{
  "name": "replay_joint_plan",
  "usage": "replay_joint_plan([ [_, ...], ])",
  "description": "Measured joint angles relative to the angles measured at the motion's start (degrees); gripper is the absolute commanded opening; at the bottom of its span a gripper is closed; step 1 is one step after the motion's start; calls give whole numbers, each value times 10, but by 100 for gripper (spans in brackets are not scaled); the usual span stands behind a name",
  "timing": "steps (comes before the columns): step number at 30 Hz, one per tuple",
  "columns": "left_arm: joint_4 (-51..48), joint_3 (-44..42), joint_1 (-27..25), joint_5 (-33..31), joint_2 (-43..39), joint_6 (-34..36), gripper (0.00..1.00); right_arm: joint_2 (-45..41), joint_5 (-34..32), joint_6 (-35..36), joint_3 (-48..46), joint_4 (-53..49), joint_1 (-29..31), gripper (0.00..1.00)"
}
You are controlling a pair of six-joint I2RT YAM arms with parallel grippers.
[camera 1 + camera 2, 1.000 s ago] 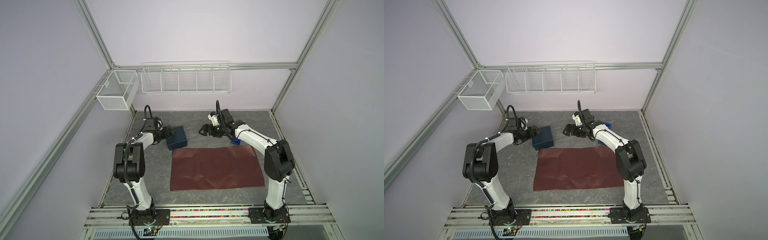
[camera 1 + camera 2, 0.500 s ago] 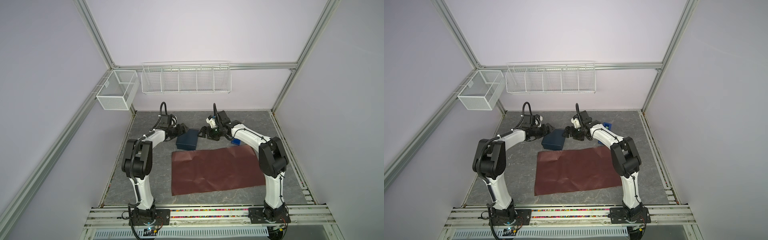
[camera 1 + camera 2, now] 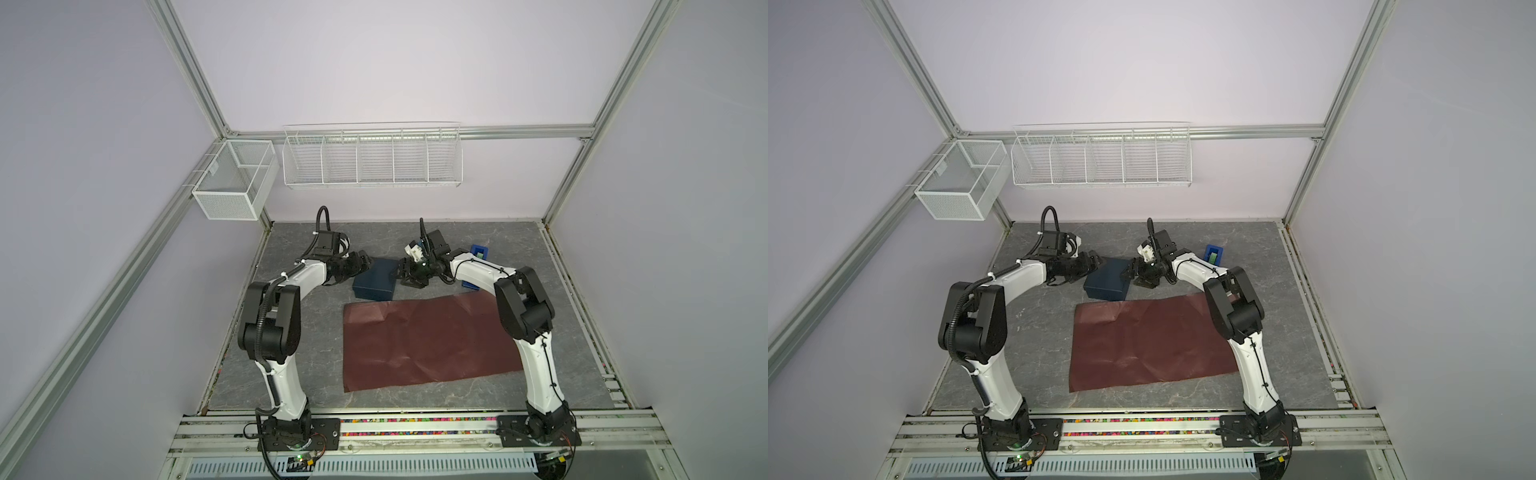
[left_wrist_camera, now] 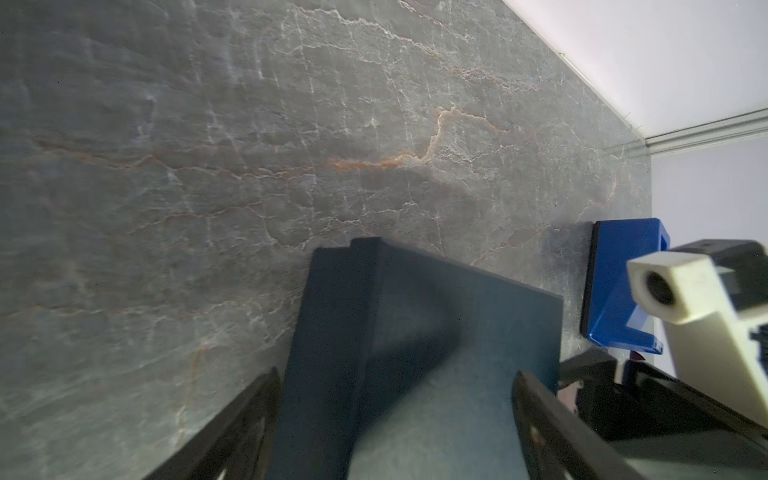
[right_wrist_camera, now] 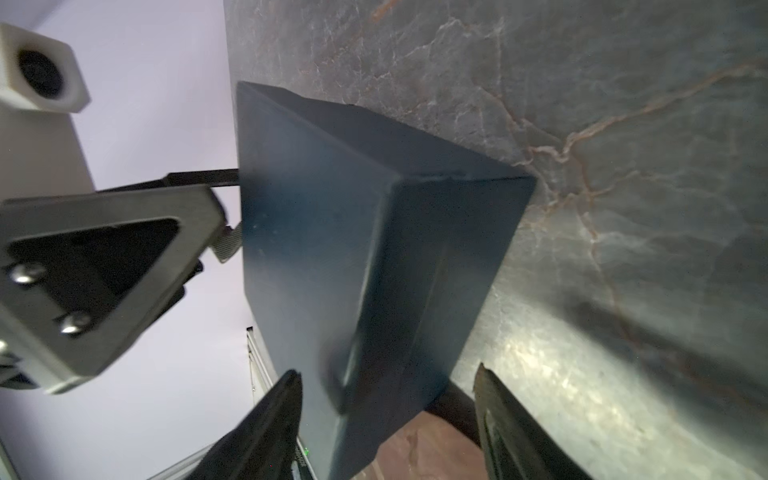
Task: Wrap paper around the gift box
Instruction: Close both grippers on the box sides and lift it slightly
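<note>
Broadly, the grey marbled table [image 3: 415, 237] carries the paper [image 3: 428, 340], which lies flat and creased toward the front. The gift box [image 3: 374, 284] sits just beyond the paper's far edge, near its left corner. The left gripper [image 3: 367, 265] is open at the box's left edge. The right gripper [image 3: 401, 276] straddles the box's opposite corner, fingers spread and unclamped. A small blue tape dispenser [image 3: 478, 252] stands behind the right arm.
</note>
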State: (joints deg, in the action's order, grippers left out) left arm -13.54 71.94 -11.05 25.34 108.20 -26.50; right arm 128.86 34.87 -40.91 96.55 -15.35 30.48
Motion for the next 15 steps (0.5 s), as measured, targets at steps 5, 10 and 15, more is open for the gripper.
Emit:
replay_joint_plan([
  [5,41,-44,27,58,-6,-23,83,16,9,-7,31,2,0,50],
  [10,96,-66,24,116,-5,-62,81,28,3,-6,61,-7,-1,41],
  [15,151,-67,26,154,8,-102,80,33,-1,-3,79,-30,-16,41],
])
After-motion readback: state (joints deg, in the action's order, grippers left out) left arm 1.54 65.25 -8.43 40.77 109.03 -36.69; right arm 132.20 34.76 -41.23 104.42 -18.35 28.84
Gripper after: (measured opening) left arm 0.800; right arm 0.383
